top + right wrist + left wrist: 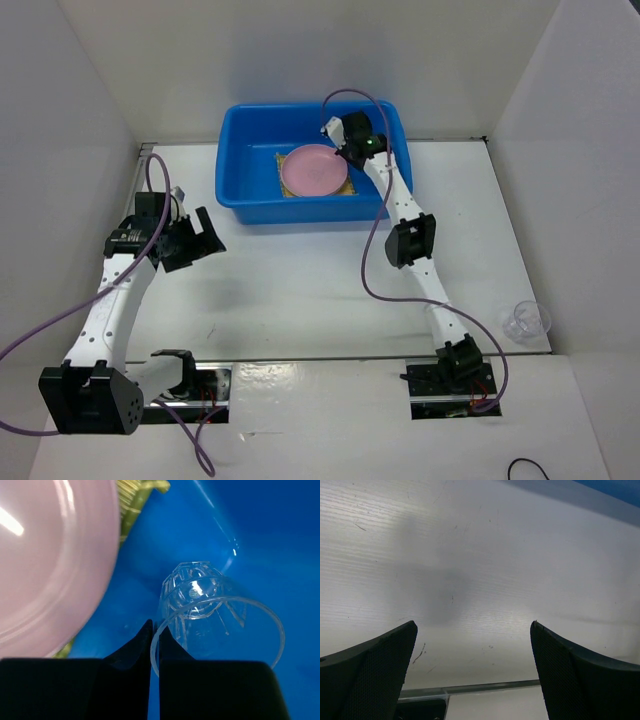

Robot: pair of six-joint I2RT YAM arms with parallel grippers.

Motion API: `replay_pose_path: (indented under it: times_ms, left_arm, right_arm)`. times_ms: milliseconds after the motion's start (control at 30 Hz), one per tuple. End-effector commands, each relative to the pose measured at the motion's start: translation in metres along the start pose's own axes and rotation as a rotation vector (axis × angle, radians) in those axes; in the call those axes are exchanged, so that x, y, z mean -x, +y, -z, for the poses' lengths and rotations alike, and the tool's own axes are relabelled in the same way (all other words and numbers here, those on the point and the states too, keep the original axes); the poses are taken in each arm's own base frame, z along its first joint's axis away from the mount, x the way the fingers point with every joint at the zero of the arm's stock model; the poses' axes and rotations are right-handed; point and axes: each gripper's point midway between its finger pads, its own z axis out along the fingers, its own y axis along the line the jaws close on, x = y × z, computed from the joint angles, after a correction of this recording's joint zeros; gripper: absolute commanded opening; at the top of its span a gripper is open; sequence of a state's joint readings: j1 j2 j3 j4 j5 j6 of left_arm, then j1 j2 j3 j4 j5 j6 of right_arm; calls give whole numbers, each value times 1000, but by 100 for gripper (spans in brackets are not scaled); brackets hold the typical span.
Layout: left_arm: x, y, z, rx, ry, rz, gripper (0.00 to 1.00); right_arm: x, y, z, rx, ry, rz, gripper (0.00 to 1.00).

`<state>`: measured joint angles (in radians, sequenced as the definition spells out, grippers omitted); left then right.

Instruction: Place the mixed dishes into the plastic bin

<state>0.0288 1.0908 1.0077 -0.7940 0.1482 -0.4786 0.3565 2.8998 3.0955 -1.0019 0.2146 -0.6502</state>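
Observation:
The blue plastic bin (pixel 238 160) stands at the back centre. In it the pink plate (pixel 314 171) lies on the tan woven mat (pixel 283 160). My right gripper (pixel 355 142) is inside the bin at its right side. In the right wrist view it (pixel 154 626) is shut on the rim of a small clear cup (pixel 210 605), held over the bin floor (pixel 270 525) beside the pink plate (pixel 45 555) and the mat (pixel 132 495). My left gripper (pixel 205 236) is open and empty over the table (pixel 474 625). The cream plate is not in view.
A second clear cup (pixel 525 322) stands on the table at the near right edge. White walls close in the table on three sides. The bin's corner (pixel 620 487) shows at the top right of the left wrist view.

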Motion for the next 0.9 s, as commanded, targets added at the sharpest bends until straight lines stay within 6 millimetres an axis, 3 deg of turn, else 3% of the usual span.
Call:
replay_pose_path:
  times_ms: [0, 200, 233, 333, 367, 400, 467, 500, 533, 600, 633, 733, 800, 833, 867]
  left_arm:
    - [4, 2, 0, 21, -20, 18, 100]
    - [4, 1, 2, 17, -28, 16, 100]
    - [5, 3, 2, 27, -33, 16, 100]
    - [5, 3, 2, 27, -33, 25, 100]
    - [5, 3, 2, 27, -33, 25, 100]
    - [5, 3, 2, 27, -33, 25, 100]
    - [5, 3, 2, 27, -33, 25, 100]
    - [6, 2, 4, 23, -41, 24, 100]
    - [6, 2, 4, 23, -41, 24, 100]
    - [7, 3, 7, 26, -57, 22, 100]
    - [8, 3, 7, 26, -57, 22, 100]
    - [11, 5, 11, 42, -89, 46, 100]
    - [15, 7, 17, 60, -123, 54, 100]
    - [15, 8, 17, 68, -128, 66, 100]
    - [17, 9, 20, 69, -145, 64, 100]
  right_arm:
    - [28, -40, 5, -118, -128, -47, 3]
    - [48, -47, 25, -77, -214, -112, 32]
    - [52, -52, 33, -85, -228, -124, 49]
    - [67, -78, 66, -134, -285, -193, 72]
    - [68, -91, 77, -152, -299, -219, 84]
    - [81, -106, 107, -176, -347, -257, 89]
    - [82, -131, 138, -198, -387, -315, 97]
    - [81, -142, 154, -212, -401, -345, 98]
    - [85, -149, 185, -182, -438, -386, 98]
    - [74, -157, 210, -145, -441, -414, 98]
    - [66, -156, 234, -122, -427, -432, 98]
    - [47, -141, 274, -40, -375, -492, 98]
    - [37, -117, 278, 32, -302, -475, 98]
    - [36, -121, 290, -9, -292, -474, 98]
    - [37, -137, 322, -78, -332, -512, 98]
